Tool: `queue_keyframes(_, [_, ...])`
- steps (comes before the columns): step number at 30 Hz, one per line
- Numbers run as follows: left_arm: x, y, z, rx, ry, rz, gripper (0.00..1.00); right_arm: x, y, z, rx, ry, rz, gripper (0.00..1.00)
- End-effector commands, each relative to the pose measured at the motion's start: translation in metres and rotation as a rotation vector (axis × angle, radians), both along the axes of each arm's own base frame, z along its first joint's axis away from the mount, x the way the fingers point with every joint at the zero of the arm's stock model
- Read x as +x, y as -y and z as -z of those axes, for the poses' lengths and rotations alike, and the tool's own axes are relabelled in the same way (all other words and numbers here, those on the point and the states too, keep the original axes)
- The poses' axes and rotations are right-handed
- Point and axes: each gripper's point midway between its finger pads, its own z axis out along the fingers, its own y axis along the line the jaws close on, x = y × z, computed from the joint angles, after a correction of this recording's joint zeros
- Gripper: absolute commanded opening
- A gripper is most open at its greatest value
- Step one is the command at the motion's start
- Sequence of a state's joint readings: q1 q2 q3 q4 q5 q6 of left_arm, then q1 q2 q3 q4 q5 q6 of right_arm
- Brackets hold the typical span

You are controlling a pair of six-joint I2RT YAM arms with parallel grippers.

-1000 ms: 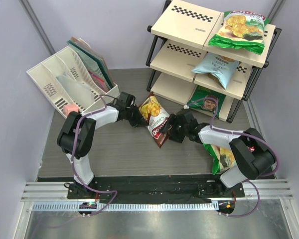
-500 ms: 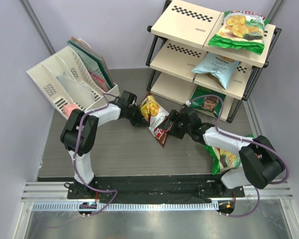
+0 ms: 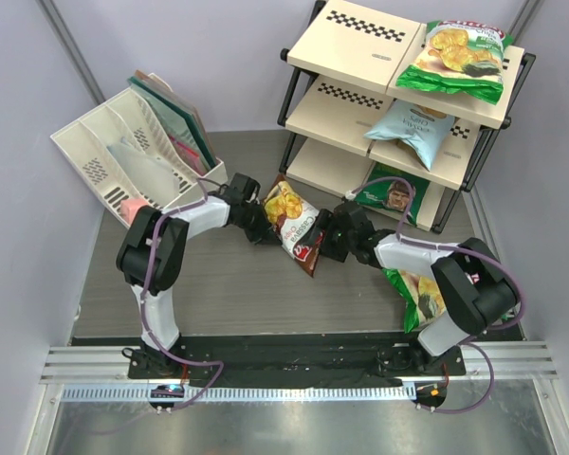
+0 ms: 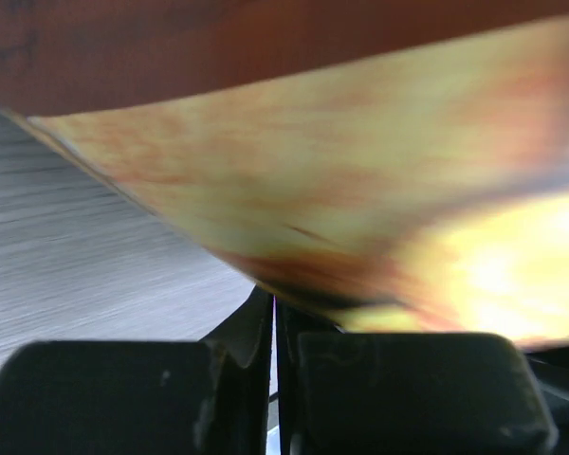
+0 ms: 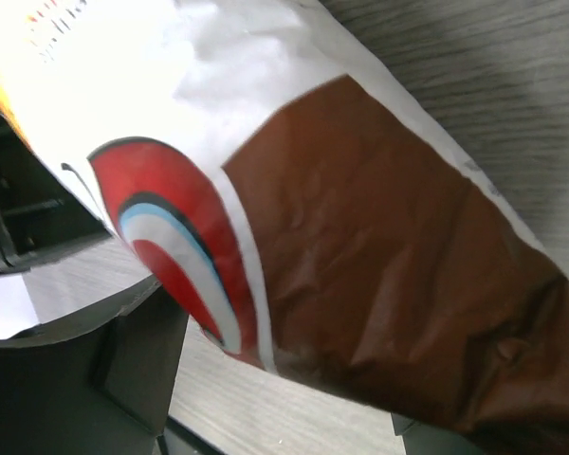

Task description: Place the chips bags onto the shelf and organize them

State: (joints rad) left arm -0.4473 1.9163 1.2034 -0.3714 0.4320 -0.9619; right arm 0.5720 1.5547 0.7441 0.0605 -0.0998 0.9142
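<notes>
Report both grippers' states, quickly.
Left gripper: shut, empty, against the edge of the brown chips bag.
Right gripper: spread wide around the same bag; whether it grips cannot be told.

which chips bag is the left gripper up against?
The dark brown bag with the red logo: the left gripper is shut against its edge. The only brown one; three others lie on the shelf, a green one by the right arm.

Bright, even top light, chips bag [image 4: 360,171] smeared out of focus
</notes>
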Motion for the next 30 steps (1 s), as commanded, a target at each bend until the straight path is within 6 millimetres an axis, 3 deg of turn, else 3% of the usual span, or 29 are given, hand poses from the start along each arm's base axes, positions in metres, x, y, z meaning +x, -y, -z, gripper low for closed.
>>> queue_keyframes(1, [-0.020,-0.013,0.021,0.073,-0.084,0.026,0.00,0.008,-0.005,0.000,-0.017,0.042,-0.035,0.77])
queue_keyframes(4, [-0.020,-0.014,0.023,0.076,-0.086,0.029,0.00,0.006,-0.001,0.005,-0.050,0.033,-0.044,0.75])
queue_keyframes(10, [-0.021,-0.015,0.025,0.078,-0.091,0.030,0.00,0.001,-0.003,0.011,-0.053,0.007,-0.073,0.55])
queue_keyframes(13, [-0.021,-0.016,0.024,0.078,-0.092,0.028,0.00,-0.001,-0.002,0.013,-0.054,0.000,-0.078,0.40])
queue_keyframes(16, [-0.024,-0.019,0.021,0.080,-0.093,0.029,0.00,-0.004,-0.004,0.015,-0.052,-0.006,-0.095,0.09])
queue_keyframes(17, [-0.024,-0.020,0.019,0.080,-0.087,0.028,0.00,-0.005,-0.004,0.015,-0.050,-0.008,-0.100,0.02])
queue_keyframes(20, [-0.026,-0.025,0.015,0.089,-0.086,0.026,0.00,-0.010,-0.006,0.016,-0.036,-0.021,-0.123,0.01])
queue_keyframes(24, [-0.028,-0.036,-0.006,0.087,-0.056,0.017,0.01,-0.016,-0.013,0.010,0.012,-0.027,-0.145,0.01])
queue_keyframes(27, [-0.025,-0.053,-0.023,0.124,-0.023,-0.012,0.08,-0.022,-0.020,-0.001,0.070,-0.038,-0.170,0.01])
queue_keyframes(30, [-0.014,-0.069,-0.059,0.144,0.090,-0.054,0.24,-0.030,-0.028,-0.011,0.130,-0.059,-0.198,0.01])
